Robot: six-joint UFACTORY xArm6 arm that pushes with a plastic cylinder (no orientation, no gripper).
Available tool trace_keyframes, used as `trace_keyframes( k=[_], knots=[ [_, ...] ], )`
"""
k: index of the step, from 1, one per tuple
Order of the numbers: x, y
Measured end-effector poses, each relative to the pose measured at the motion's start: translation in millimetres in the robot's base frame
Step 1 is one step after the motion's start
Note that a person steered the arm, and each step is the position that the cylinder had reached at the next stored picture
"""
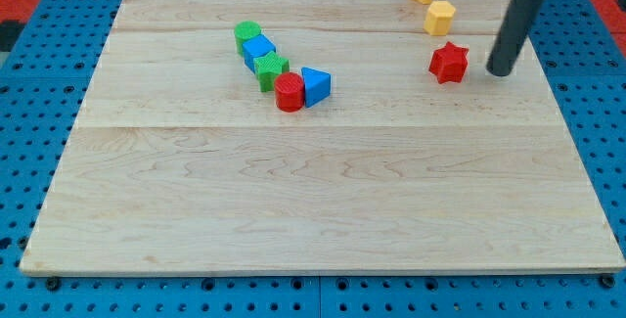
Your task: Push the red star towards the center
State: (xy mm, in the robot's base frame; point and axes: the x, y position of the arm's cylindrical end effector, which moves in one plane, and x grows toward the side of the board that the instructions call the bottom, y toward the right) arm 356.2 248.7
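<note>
The red star (449,63) sits in the upper right of the wooden board (323,210), below two yellow blocks (431,2). The rod's tip (500,70) rests just right of the star, a narrow gap between them, touching no block

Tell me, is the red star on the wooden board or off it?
On it. The red star sits flat on the board, near its right edge at the top, just left of my tip.
</note>
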Motion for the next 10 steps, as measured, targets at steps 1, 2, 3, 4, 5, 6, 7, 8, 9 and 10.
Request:
trace_keyframes(
  k=[1,2,3,4,5,6,7,8,9,10],
  knots=[
    [0.0,50.0],
    [-0.8,94.3],
    [-12.1,91.6],
    [-12.5,56.6],
    [-13.4,15.2],
    [-15.8,6.4],
    [-26.8,6.4],
    [-30.8,-14.5],
    [-24.1,-39.1],
    [-7.4,-42.2]
  ],
)
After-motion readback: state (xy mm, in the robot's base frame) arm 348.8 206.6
